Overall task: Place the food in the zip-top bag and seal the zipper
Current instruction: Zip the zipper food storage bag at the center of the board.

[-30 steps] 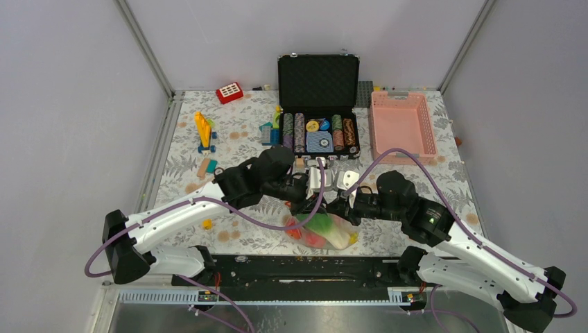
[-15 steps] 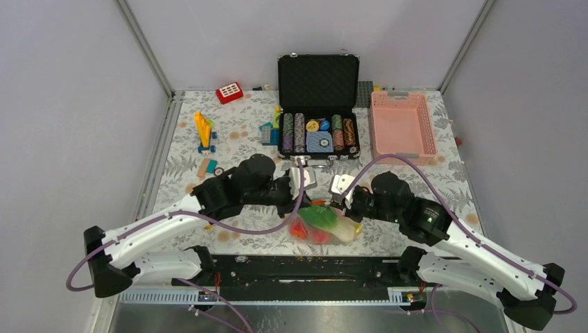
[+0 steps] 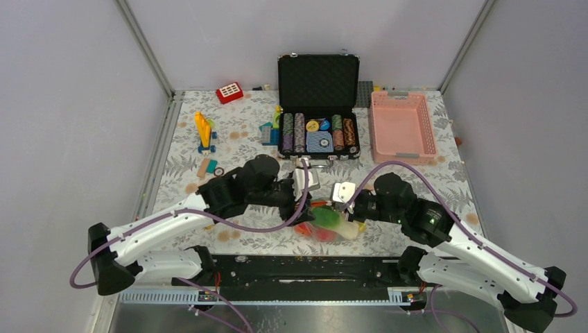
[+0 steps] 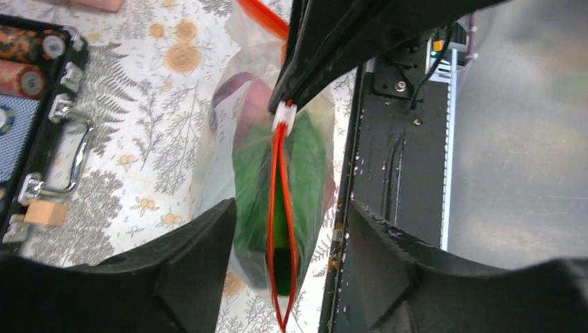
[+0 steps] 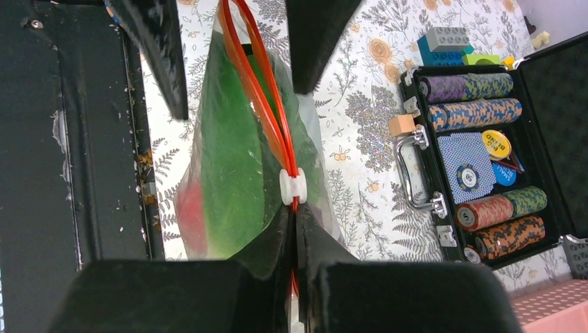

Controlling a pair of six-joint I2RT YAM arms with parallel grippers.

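Observation:
The zip-top bag hangs between both grippers just above the table's near edge. Green food, red food and a purple piece show through it. My right gripper is shut on the orange-red zipper, just behind its white slider. My left gripper is open, one finger on either side of the bag's mouth. On that side of the slider the zipper strips stand slightly apart. In the top view the left gripper and right gripper face each other.
An open black case of poker chips lies just behind the grippers. A pink basket sits at the back right. Building blocks and a red block lie at the back left. The black base rail runs right below the bag.
My left gripper's jaws are open around the bag's mouth after pulling back to the left. The bag has settled a little lower and to the right. The right gripper has stayed shut on the zipper.

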